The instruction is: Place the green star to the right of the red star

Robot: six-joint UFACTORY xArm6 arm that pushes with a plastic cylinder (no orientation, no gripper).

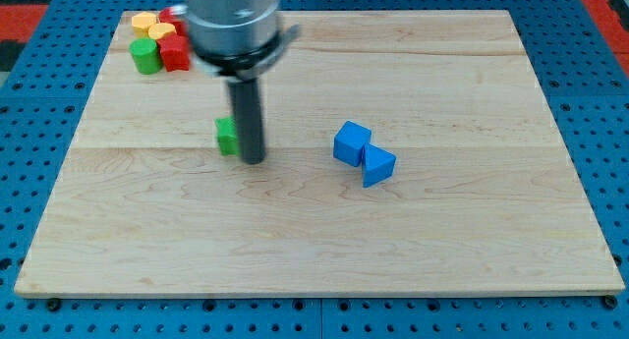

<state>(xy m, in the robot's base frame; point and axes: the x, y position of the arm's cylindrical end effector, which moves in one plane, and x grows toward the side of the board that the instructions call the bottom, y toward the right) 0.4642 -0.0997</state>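
My tip (254, 160) rests on the board just to the right of a green block (227, 136), touching or nearly touching it; the rod hides the block's right part, so its star shape is hard to make out. A red block (176, 53) sits in a cluster at the view's top left; its shape is not clear. A second red piece (169, 16) shows partly behind the arm's body.
The top-left cluster also holds a green cylinder (146, 56) and yellow blocks (149, 27). A blue cube (351, 142) and a blue triangular block (377, 165) touch each other right of centre. The wooden board (314, 251) lies on a blue pegboard.
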